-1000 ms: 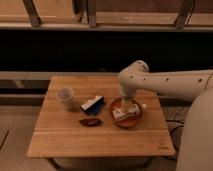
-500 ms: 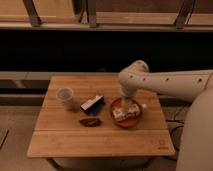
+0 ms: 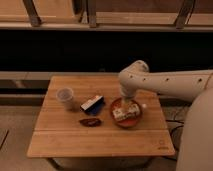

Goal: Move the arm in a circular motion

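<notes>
The cream-white arm (image 3: 165, 82) reaches in from the right over the wooden table (image 3: 100, 135). Its elbow bends near the table's back right, and the forearm points down. The gripper (image 3: 125, 104) hangs over a reddish bowl (image 3: 126, 113) that holds pale packets. The gripper tip sits well above the bowl's contents.
A clear plastic cup (image 3: 65, 97) stands at the table's left. A blue and white packet (image 3: 93, 104) lies in the middle, and a dark brown flat item (image 3: 90, 121) lies in front of it. A dark bench and window frames run behind the table.
</notes>
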You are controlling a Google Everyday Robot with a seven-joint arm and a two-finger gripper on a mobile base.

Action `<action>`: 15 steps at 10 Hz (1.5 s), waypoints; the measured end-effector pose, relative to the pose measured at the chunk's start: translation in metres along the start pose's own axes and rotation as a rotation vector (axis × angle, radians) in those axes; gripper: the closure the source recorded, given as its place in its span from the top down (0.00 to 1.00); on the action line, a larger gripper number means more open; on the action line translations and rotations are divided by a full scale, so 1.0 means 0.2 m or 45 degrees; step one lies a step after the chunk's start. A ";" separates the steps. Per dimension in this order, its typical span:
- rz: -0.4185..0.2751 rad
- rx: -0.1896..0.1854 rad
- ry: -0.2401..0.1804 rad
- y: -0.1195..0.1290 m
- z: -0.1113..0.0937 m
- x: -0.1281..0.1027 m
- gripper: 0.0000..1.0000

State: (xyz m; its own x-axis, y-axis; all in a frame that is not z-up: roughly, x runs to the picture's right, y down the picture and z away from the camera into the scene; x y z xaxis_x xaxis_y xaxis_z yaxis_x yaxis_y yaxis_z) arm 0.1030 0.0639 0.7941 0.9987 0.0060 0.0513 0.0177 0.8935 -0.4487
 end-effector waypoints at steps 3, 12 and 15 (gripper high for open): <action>-0.004 0.005 0.004 0.00 0.00 0.00 0.80; -0.409 0.137 0.125 -0.75 -0.42 0.35 0.80; -0.641 0.036 -0.026 -0.68 -0.31 -0.02 0.80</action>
State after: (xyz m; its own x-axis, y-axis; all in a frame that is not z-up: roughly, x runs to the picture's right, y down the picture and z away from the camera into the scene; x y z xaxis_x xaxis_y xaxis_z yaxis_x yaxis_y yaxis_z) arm 0.0987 -0.0853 0.8002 0.8652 -0.4207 0.2728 0.4957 0.7996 -0.3391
